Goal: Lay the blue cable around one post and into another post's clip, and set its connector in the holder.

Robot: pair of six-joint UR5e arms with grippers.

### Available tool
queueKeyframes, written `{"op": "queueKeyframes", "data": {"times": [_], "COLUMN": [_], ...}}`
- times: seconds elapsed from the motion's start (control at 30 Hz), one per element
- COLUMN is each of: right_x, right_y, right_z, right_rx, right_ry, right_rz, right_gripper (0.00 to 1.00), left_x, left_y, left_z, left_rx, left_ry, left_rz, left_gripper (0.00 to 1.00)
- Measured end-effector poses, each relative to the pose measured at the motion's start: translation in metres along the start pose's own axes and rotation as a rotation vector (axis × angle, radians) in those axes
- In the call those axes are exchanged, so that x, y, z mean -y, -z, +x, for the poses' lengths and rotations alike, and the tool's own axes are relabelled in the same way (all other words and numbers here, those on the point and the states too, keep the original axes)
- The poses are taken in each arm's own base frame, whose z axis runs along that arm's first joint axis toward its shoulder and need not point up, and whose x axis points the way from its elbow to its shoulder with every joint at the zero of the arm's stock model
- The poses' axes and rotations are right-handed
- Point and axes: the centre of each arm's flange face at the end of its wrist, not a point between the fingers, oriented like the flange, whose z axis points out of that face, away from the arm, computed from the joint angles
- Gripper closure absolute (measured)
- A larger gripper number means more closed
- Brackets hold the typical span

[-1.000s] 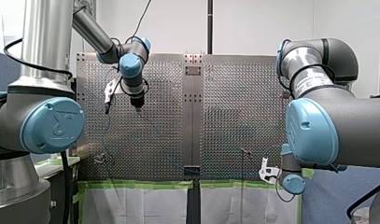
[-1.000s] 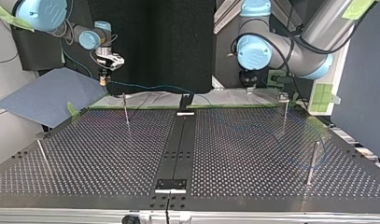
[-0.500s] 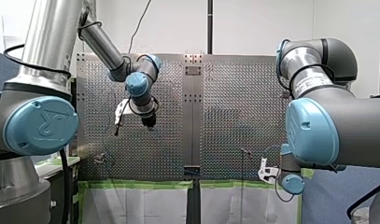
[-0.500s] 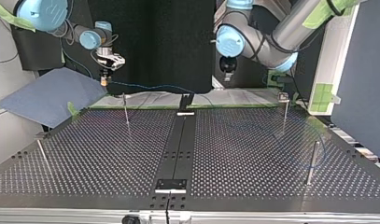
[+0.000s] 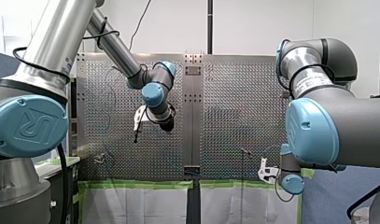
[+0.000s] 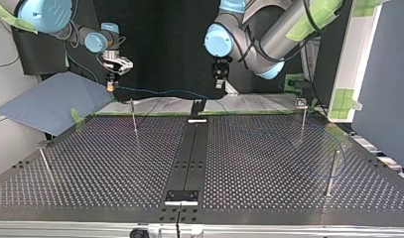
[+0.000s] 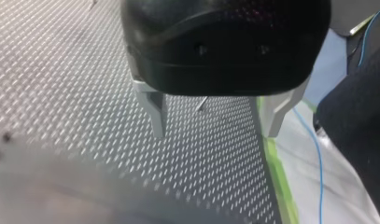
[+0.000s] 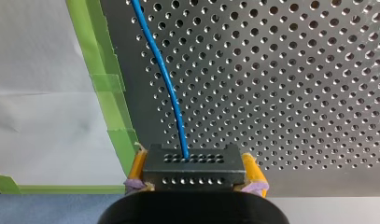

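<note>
My right claw (image 8: 193, 173) is pinching the one connector (image 8: 193, 164), blue cable (image 8: 165, 79) pointing straight ahead along the surface's (image 8: 295, 93) taped edge; left claw (image 7: 214, 128) spread.

You see a dull, perforated metal table (image 8: 295, 93), a smooth blue cable (image 8: 165, 79), a matt black plastic connector (image 8: 192, 170), and the left gripper's (image 7: 215, 134) matt metal fingers (image 7: 156, 112).

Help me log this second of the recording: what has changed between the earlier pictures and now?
My left arm swung toward the front view's right, nearing the centre strip; its jaws are open and empty. My right arm held still, jaws shut on the connector, and the cable lies as before.
</note>
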Motion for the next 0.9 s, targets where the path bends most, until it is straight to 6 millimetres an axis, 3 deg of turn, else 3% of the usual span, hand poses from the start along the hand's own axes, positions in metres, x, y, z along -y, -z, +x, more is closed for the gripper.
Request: {"op": "queueKeyframes", "data": {"times": [0.67,0.9], "right_x": [-0.005,-0.005], "right_y": [-0.001,-0.001], "right_z": [0.001,0.001], "right_rx": [-0.004,-0.003], "right_ry": [-0.001,0.000], "right_rz": [-0.007,-0.007], "right_gripper": [0.83,0.83], "left_x": [0.118,0.117], "left_y": [-0.031,-0.069], "left_z": [0.032,0.029], "left_rx": [0.139,0.186], "left_ry": [-0.031,0.009], "left_rz": [0.205,0.188], "left_gripper": [0.00,0.00]}}
